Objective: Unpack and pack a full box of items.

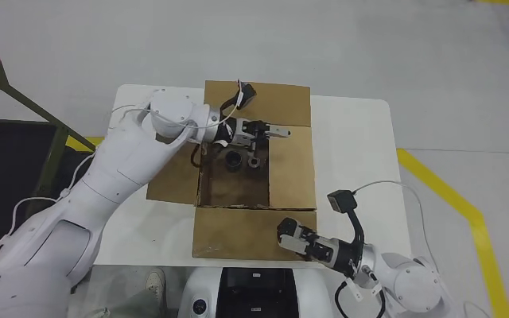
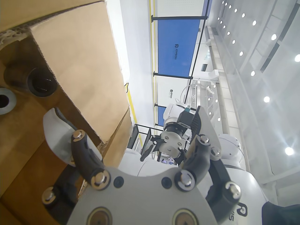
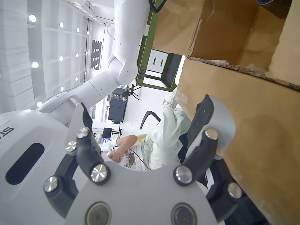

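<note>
**Top view.** The box [image 1: 290, 167] stands open on the white surface [image 1: 350, 159] with its flaps folded outward. A black cylinder [image 1: 233, 161] and a grey ring [image 1: 254, 163] lie just beside each other on the box floor, near the far wall. The left hand [image 1: 274, 131] is above the far edge of the box opening. The right hand [image 1: 288, 237] is over the near flap of the box.

**Left wrist view.** The left hand [image 2: 124, 113] has its fingers spread wide and holds nothing. The black cylinder [image 2: 39, 83] and grey ring [image 2: 4, 100] lie inside the box.

**Right wrist view.** The right hand [image 3: 144, 104] is wide open and empty, beside the near flap of the box [image 3: 246, 118].
</note>
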